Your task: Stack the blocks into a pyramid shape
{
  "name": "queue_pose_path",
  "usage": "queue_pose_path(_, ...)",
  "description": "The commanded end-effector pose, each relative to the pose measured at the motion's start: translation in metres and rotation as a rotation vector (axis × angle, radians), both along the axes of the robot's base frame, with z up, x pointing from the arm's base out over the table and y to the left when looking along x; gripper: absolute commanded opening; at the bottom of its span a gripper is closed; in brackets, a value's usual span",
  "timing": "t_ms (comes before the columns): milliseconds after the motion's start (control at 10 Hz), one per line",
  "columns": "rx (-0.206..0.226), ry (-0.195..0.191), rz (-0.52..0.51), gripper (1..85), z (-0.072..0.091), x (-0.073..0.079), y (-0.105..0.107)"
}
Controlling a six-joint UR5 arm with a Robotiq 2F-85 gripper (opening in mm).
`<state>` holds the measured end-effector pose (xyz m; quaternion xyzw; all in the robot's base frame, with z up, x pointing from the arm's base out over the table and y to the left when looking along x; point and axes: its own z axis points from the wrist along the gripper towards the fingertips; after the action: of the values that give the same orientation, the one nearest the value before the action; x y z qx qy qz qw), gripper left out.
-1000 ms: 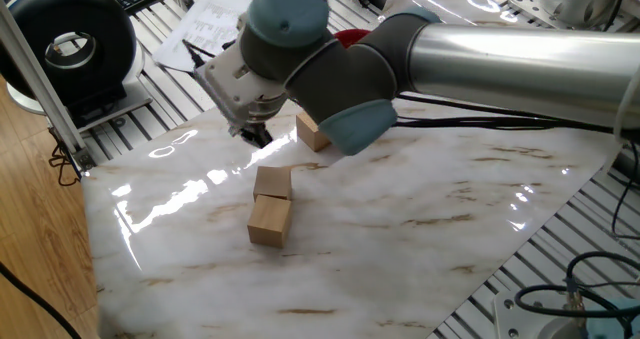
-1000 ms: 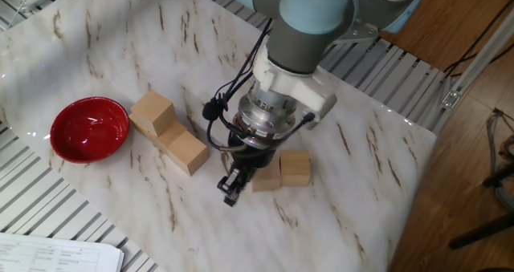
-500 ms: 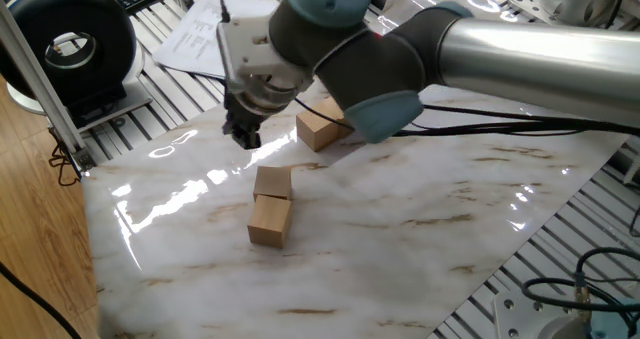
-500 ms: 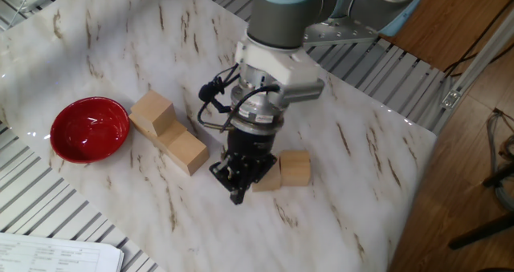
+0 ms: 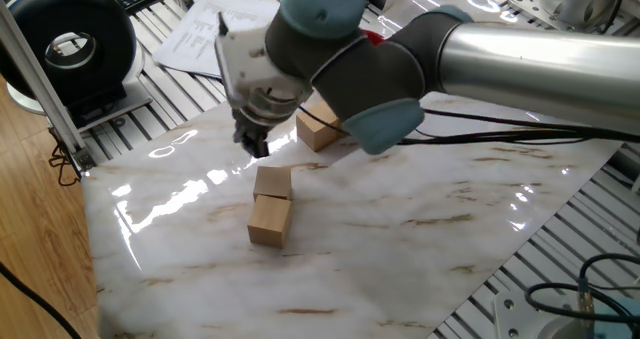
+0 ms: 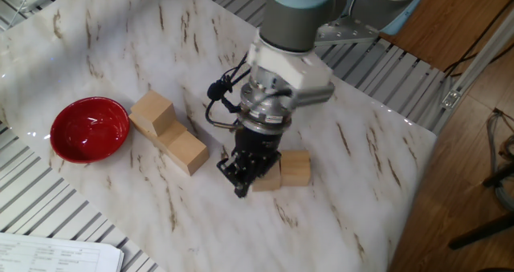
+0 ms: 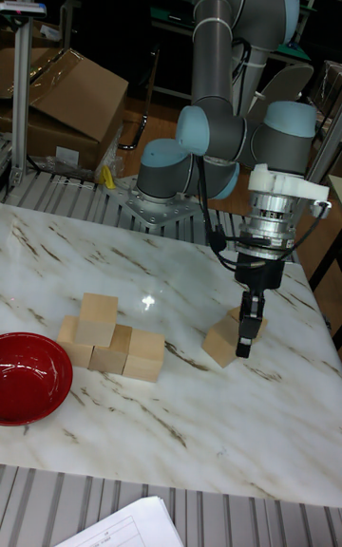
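- The worktop is a white marble sheet. It carries all the blocks and the red bowl.
- The big grey and blue robot arm reaches down over the middle of the worktop, pointing its gripper at the two loose blocks.
- The red bowl sits near one edge of the worktop. It is not part of the job.
- The started pile sits just beside the bowl. Three blocks lie in a row and one block rests on top, so the pyramid looks partly built.
- Two more blocks lie touching each other, nearer the far edge from the bowl. I think they are waiting to be picked up.
- The gripper hangs right by the nearer of those two blocks. It holds nothing. Its fingers are together.
- Compared with half a second ago, the gripper has turned a little and moved closer over the two blocks. The blocks have not moved.
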<state>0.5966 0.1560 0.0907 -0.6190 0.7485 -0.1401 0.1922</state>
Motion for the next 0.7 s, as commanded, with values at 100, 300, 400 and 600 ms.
queue_pose_path(100, -0.253, -0.045, 0.327, 1.0, 0.006, 0.007, -0.012)
queue_pose_path(300, -0.277, -0.012, 0.519, 1.0, -0.005, -0.004, 0.005)
queue_pose_path(400, -0.242, -0.007, 0.529, 1.0, -0.009, -0.009, 0.016)
queue_pose_path(600, -0.180, 0.007, 0.379, 1.0, -0.015, -0.015, 0.019)
